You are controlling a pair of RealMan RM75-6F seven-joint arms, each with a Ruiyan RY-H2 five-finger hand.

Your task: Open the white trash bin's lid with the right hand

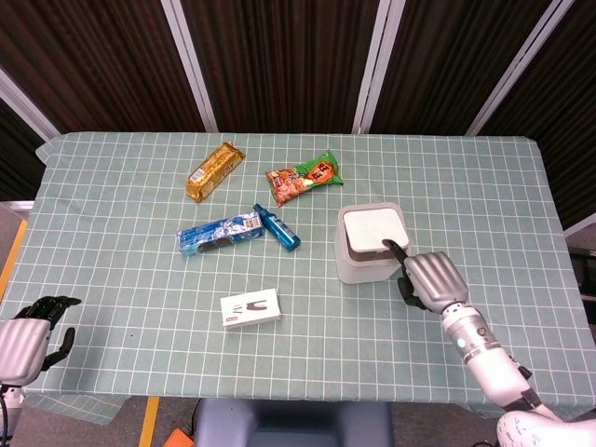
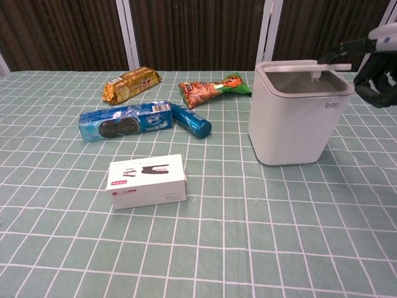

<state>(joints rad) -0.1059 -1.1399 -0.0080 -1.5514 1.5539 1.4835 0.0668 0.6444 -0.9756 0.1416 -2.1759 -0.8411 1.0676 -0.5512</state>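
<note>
The white trash bin (image 1: 358,268) (image 2: 291,130) stands right of the table's centre. Its lid (image 1: 371,228) (image 2: 298,66) is tilted up at the front, and a dark gap shows under that edge in both views. My right hand (image 1: 430,279) (image 2: 378,81) hovers just right of and in front of the bin. One finger (image 1: 397,250) (image 2: 347,45) points out to the lid's front edge, the others are curled in. It holds nothing. My left hand (image 1: 28,331) rests off the table's near-left corner, empty, with its fingers loosely apart.
Left of the bin lie a blue tube (image 1: 277,227) (image 2: 192,121), a blue cookie pack (image 1: 221,233) (image 2: 124,121) and a white box (image 1: 250,307) (image 2: 147,180). Further back are a gold biscuit packet (image 1: 214,170) (image 2: 130,84) and an orange-green snack bag (image 1: 304,177) (image 2: 214,89).
</note>
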